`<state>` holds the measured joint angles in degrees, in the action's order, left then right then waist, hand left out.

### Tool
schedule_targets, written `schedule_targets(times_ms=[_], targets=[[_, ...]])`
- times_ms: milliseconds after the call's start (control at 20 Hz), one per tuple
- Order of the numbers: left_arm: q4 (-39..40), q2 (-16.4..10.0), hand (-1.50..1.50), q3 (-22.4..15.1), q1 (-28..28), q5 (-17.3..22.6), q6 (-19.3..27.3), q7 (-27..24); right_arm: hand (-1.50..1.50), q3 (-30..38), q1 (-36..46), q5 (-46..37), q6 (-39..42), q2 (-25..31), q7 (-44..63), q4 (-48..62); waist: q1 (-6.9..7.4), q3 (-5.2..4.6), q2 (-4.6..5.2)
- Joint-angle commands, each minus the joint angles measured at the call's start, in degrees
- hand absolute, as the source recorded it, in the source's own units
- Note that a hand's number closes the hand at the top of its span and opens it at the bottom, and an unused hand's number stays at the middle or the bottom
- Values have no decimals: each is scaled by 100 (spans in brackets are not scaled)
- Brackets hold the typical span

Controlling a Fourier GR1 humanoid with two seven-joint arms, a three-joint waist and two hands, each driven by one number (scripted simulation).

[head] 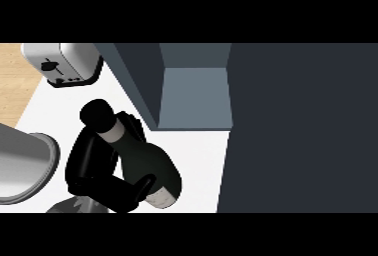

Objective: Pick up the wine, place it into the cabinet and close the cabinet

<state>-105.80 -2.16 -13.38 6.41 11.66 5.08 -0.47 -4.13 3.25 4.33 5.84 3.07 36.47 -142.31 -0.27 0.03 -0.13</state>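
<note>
Black left hand point(94, 170) is curled round the wine point(148, 160), held tilted over the tabletop point(196, 170), near the open cabinet point(193, 95). Better to level the bottle, then carry it rightward into the opening without clipping the side wall. One toaster point(63, 62), one hand, one wine, one cabinet.

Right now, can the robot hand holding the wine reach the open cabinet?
Probably yes: the left robot hand with the wine is beside the cabinet, whose front stands open, and nothing lies on the counter between.

single head view, steeply down, close over counter point(196, 150), cabinet point(196, 95)
</note>
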Motion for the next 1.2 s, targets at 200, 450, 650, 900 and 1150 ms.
schedule_targets(times_ms=[200,450,650,900,1150], targets=[[160,212,150,-1109,1022,-192,1537,470,-150,-340,-56,-17,-44,-181,-57,-250,-10,-1,6],[422,215,150,-1586,1422,-377,2370,378,-150,2,-29,383,-30,-49,366,-673,-27,-2,-1],[1021,215,150,-1452,2087,-240,2621,488,-150,-51,54,227,9,-80,181,-334,-21,-3,10],[970,216,150,-1183,2201,-398,2684,730,-150,222,-249,599,196,15,84,-591,-8,0,3],[1429,216,150,-1601,2365,-532,3151,359,-150,434,-297,861,218,110,292,-783,-33,1,0]])
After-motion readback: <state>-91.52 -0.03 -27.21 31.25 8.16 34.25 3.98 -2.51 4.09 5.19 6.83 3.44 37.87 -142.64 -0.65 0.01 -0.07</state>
